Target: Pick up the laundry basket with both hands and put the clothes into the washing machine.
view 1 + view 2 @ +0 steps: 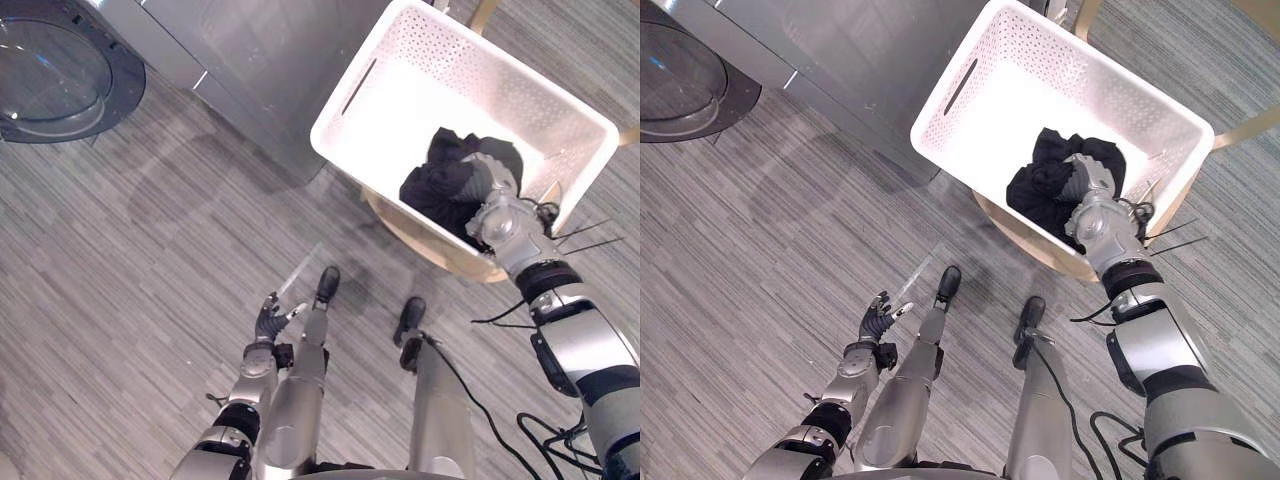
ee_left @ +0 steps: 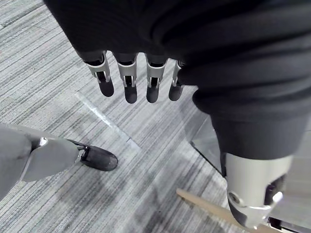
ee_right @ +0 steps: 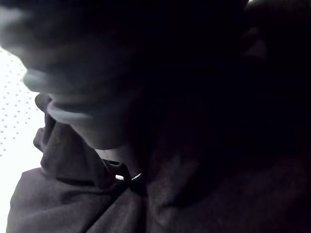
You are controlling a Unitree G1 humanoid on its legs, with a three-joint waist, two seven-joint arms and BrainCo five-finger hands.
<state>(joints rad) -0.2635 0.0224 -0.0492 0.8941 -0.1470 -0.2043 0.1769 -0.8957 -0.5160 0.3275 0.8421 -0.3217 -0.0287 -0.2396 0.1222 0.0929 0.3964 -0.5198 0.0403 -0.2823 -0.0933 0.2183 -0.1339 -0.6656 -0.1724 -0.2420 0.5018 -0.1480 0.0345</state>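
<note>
Reaching into the white laundry basket [image 1: 356, 100], the right hand [image 1: 487, 192] is pressing into the black clothes [image 1: 436, 186] at its near corner; whether it is gripping cannot be told. The left hand [image 1: 268, 321] is hanging open over the floor [image 1: 150, 300], well apart from the basket, and the washing machine door [image 1: 55, 70] is lying far to the left.

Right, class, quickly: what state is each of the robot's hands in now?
Left hand: open, holding nothing.
Right hand: down in the dark clothes inside the laundry basket; open or shut cannot be told.
</note>
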